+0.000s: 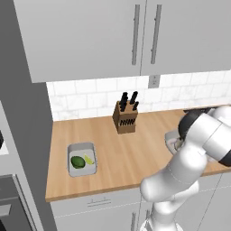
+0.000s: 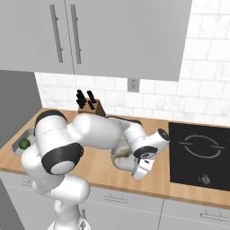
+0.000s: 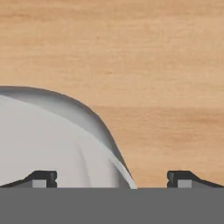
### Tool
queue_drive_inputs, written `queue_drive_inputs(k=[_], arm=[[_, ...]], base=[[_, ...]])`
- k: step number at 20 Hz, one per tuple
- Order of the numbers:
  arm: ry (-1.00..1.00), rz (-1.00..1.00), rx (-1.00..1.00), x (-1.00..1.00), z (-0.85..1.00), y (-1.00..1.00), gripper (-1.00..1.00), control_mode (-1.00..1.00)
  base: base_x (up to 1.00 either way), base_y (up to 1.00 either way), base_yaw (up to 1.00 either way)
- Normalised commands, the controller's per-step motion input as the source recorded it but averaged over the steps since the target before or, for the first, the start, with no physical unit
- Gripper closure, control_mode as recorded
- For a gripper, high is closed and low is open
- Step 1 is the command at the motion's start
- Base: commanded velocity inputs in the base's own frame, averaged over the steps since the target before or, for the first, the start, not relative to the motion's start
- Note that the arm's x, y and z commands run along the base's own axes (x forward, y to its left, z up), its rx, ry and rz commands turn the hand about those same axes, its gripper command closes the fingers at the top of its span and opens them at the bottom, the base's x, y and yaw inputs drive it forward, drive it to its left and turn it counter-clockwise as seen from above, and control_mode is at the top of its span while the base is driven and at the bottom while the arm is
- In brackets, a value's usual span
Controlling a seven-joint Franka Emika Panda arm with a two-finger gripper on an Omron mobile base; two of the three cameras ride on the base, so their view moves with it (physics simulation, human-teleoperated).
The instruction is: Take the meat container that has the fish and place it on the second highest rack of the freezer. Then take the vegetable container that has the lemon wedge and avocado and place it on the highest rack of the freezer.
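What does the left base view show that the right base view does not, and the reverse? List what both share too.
Left base view alone: the lemon wedge beside the avocado inside the grey tray.
Right base view alone: the black cooktop set in the counter, right of the arm.
Both: the knife block, the wooden counter, wall cabinets, tiled wall and white arm.

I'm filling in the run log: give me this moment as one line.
gripper: open, straddling rim corner of meat container | vegetable container: on counter, untouched, holds avocado and lemon wedge

Glossy white rounded arm point(image 2: 90, 134) with dark joints.
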Motion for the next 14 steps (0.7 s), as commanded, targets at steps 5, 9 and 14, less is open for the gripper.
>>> queue_drive_inputs(k=[5,9,14], arm=[[0.0,0.0,0.0,0.0,-0.14,0.0,1.0,-1.0],[0.0,0.0,0.0,0.0,-0.01,0.0,1.0,-1.0],[0.0,0.0,0.0,0.0,-0.01,0.01,1.0,-1.0]], base=[[0.0,0.0,0.0],[0.0,0.0,0.0],[0.0,0.0,0.0]])
